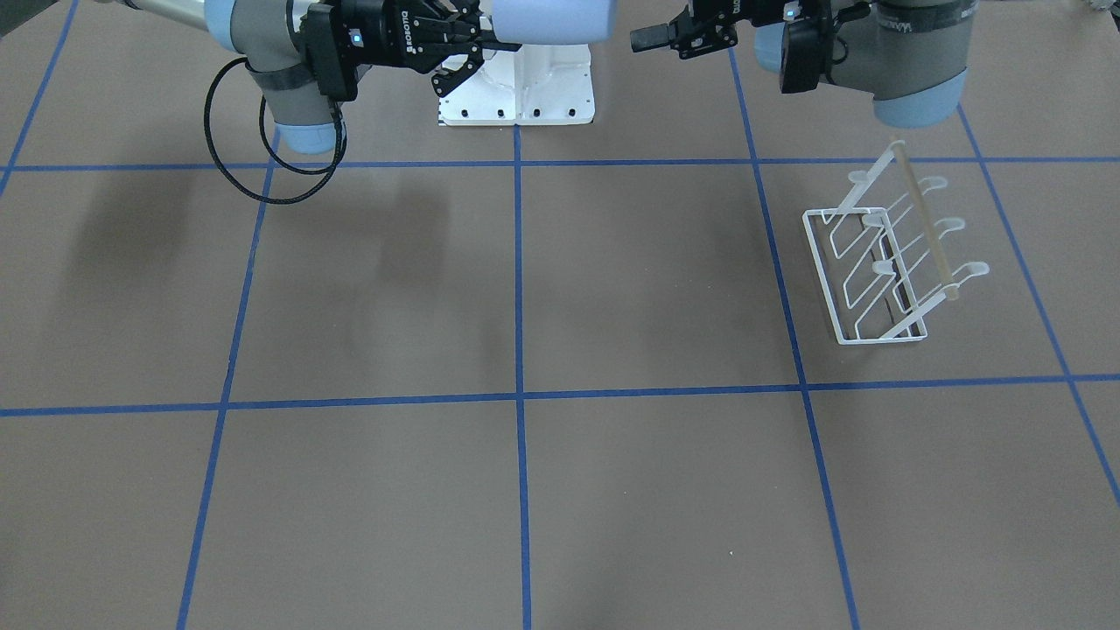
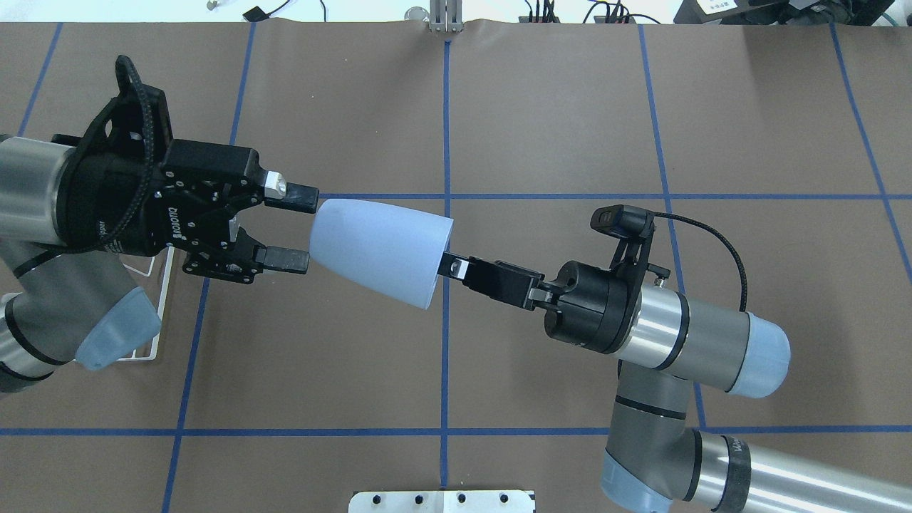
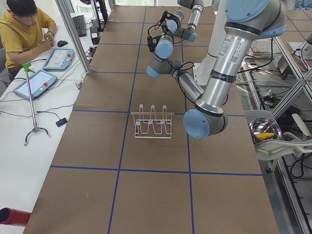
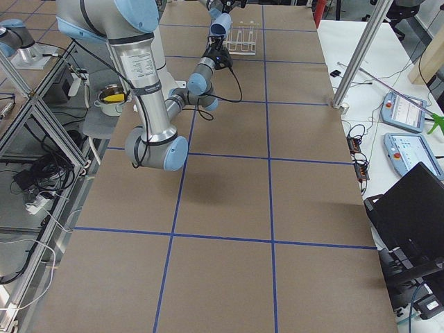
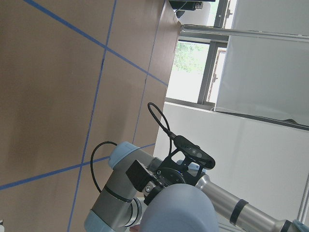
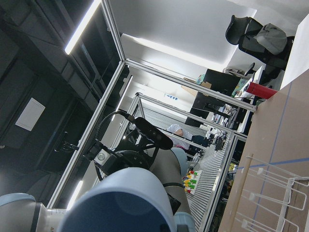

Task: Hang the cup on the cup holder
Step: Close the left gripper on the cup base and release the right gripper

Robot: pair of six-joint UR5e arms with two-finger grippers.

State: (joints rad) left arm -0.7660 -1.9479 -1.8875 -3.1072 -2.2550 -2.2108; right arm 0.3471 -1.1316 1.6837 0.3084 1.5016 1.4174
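Observation:
The pale blue cup (image 2: 377, 249) lies sideways in the air above the table's middle, wide rim toward my right gripper (image 2: 449, 265). That gripper is shut on the rim wall, one finger reaching into the cup. My left gripper (image 2: 310, 229) is open, its fingertips flanking the cup's narrow base without closing on it. In the front view the cup (image 1: 551, 22) sits between both grippers at the top edge. The white wire cup holder (image 1: 884, 262) stands on the table on my left side, and in the overhead view (image 2: 160, 313) it is mostly hidden under my left arm.
The white robot pedestal (image 1: 516, 87) stands at the table's near edge. Blue tape lines (image 1: 518, 394) grid the brown table. An operator (image 3: 24, 29) sits with tablets on a side table. A metal bowl (image 3: 264, 130) sits on a frame beside the table.

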